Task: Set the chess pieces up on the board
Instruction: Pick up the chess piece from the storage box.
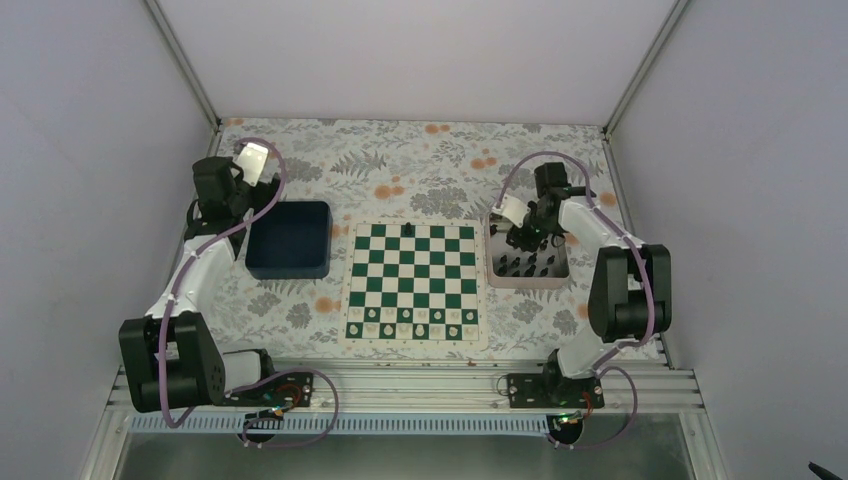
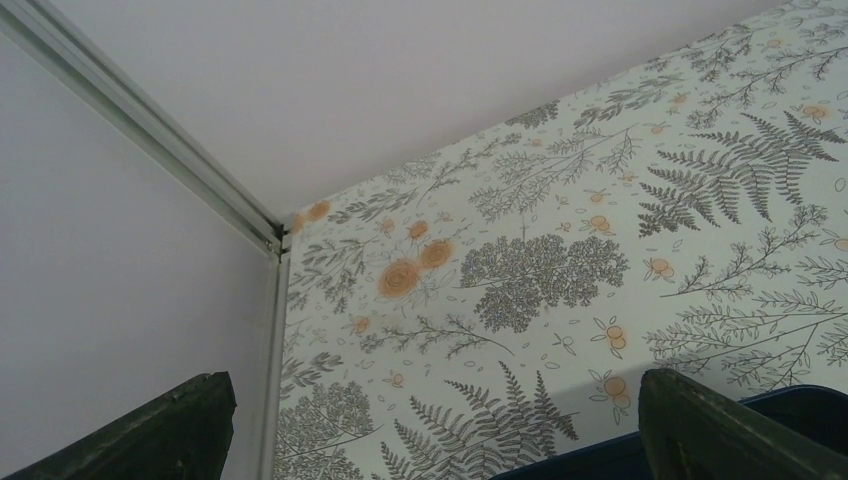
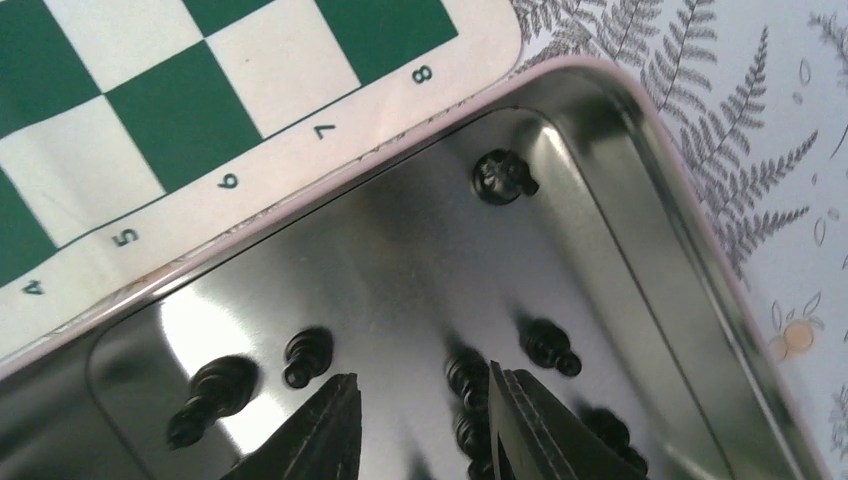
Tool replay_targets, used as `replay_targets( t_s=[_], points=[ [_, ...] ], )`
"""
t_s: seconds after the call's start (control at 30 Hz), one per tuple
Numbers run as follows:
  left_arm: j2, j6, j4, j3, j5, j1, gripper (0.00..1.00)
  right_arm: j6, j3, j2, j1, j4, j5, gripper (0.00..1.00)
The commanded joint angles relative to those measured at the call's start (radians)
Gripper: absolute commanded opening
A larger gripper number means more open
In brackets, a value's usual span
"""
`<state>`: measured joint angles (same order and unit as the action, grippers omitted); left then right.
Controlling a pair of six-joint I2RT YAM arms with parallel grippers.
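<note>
I saw the right gripper (image 3: pixel 420 373) half-spread astride small black chess pieces (image 3: pixel 462 372) in the square silver metal tray (image 3: pixel 640 260). Beside the tray, the border of the flat green-and-white chessboard (image 3: pixel 190 130) read 4 to 8. Well apart from the tray, the left gripper (image 2: pixel 435 378) gaped wide.

Printed along the white border of the board (image 3: pixel 180 110) — rank numbers 4, 5, 6, 7 and 8, dark on white, each beside its own row of squares, tilted in the right wrist view.
</note>
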<state>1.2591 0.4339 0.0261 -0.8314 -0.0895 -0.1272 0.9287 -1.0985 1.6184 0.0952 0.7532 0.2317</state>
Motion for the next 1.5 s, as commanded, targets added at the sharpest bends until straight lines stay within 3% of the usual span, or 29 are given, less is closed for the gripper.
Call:
replay_targets(
  t_s=[0.0, 0.4, 1.47],
  points=[
    [-0.036, 0.002, 0.034, 0.020, -0.006, -0.001, 1.00, 0.114, -0.001, 0.038, -0.030, -0.087, 0.091, 0.34],
    [-0.046, 0.012, 0.051, 0.032, 0.001, -0.002, 1.00, 0.251, -0.025, 0.129, -0.037, -0.132, 0.188, 0.33],
    [-0.074, 0.042, 0.051, 0.058, -0.074, -0.002, 1.00, 0.258, -0.045, 0.181, -0.034, -0.224, 0.249, 0.33]
  ],
)
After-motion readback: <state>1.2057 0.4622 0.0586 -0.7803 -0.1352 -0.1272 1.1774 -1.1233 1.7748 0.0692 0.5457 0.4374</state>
